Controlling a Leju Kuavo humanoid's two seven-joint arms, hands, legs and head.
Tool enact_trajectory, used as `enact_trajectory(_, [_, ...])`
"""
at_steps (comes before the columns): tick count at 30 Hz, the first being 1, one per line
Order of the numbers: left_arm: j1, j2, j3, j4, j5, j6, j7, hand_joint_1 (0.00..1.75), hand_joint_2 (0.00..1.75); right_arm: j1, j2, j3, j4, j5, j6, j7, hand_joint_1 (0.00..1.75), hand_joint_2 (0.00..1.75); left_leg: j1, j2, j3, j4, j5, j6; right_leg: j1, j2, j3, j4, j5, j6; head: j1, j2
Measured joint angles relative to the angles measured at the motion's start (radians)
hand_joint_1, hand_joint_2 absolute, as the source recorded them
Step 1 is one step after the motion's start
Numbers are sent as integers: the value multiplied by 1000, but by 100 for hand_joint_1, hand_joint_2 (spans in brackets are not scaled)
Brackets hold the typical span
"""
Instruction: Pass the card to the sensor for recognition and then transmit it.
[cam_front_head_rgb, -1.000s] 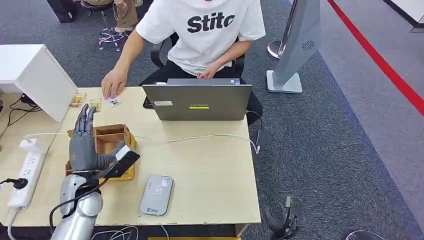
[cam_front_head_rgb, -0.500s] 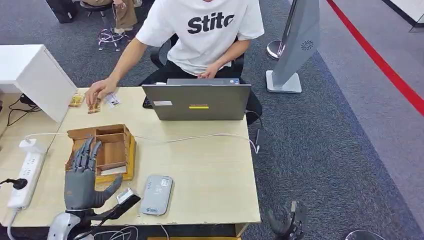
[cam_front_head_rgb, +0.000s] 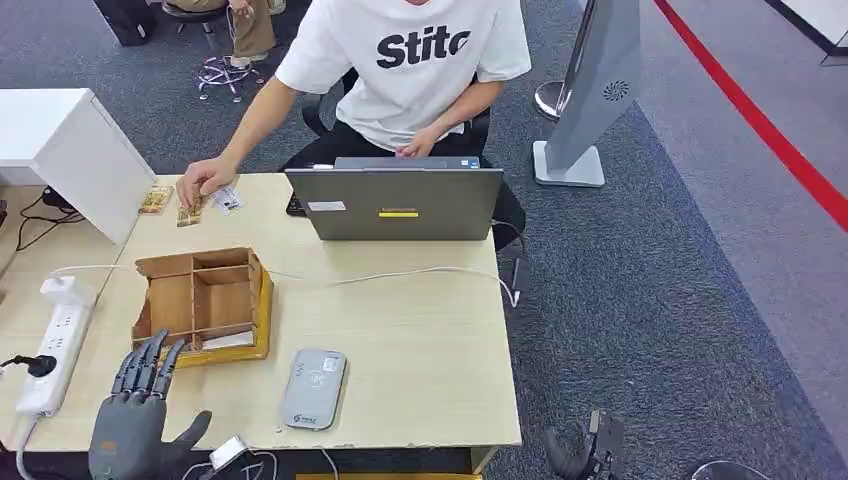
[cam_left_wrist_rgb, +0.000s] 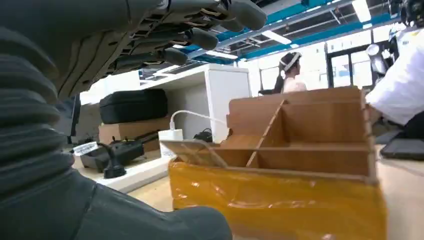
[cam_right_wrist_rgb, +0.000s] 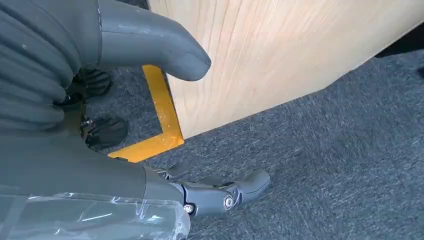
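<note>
A pale card (cam_front_head_rgb: 226, 341) lies in the near slot of the wooden divider box (cam_front_head_rgb: 200, 292); in the left wrist view the card (cam_left_wrist_rgb: 192, 149) is hidden behind the box's (cam_left_wrist_rgb: 310, 135) front, above its yellow taped base. The grey card sensor (cam_front_head_rgb: 313, 389) lies flat on the table, right of the box. My left hand (cam_front_head_rgb: 135, 425) hovers at the table's near left edge, short of the box, fingers (cam_left_wrist_rgb: 200, 37) spread and holding nothing. My right hand (cam_right_wrist_rgb: 100, 60) hangs beside the table's side over the carpet, fingers apart and empty.
A person sits behind a grey laptop (cam_front_head_rgb: 395, 203), one hand (cam_front_head_rgb: 203, 180) on small cards (cam_front_head_rgb: 190, 210) at the far left of the table (cam_front_head_rgb: 420, 330). A white power strip (cam_front_head_rgb: 52, 350) and white cabinet (cam_front_head_rgb: 70, 150) stand left. A cable (cam_front_head_rgb: 400, 273) crosses the table.
My left hand has pulled back from over the box to the table's near edge, still empty. The person's hand shifted left onto the small cards.
</note>
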Motion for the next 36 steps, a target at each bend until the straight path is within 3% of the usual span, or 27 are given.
enact_trajectory(5, [-36,15,37,109,-57,7,-5,0,175,-4,0,1,0,15,1,11,0,175,0,0,0,0,0,0,0,0,0,0,0,0,0,0])
enact_trajectory(14, [-121,15,85,282,-53,15,-38,0,175,-13,0,8,0,28,0,17,0,175,0,-1,0,0,0,0,0,-1,0,0,0,0,0,0])
enact_trajectory(22, [-177,4,97,372,-79,48,-55,0,175,-18,2,13,1,36,0,25,0,175,0,-1,0,0,1,1,0,-1,0,0,0,0,0,0])
enact_trajectory(29, [-184,2,98,380,-84,55,-56,0,175,-19,2,14,1,36,0,27,0,175,0,-1,0,0,1,1,0,-1,0,0,0,0,0,0])
enact_trajectory(36, [-234,-43,111,432,-107,98,-68,0,175,-23,10,29,1,39,-2,32,0,175,0,-1,0,0,1,1,0,-1,0,0,0,0,0,0])
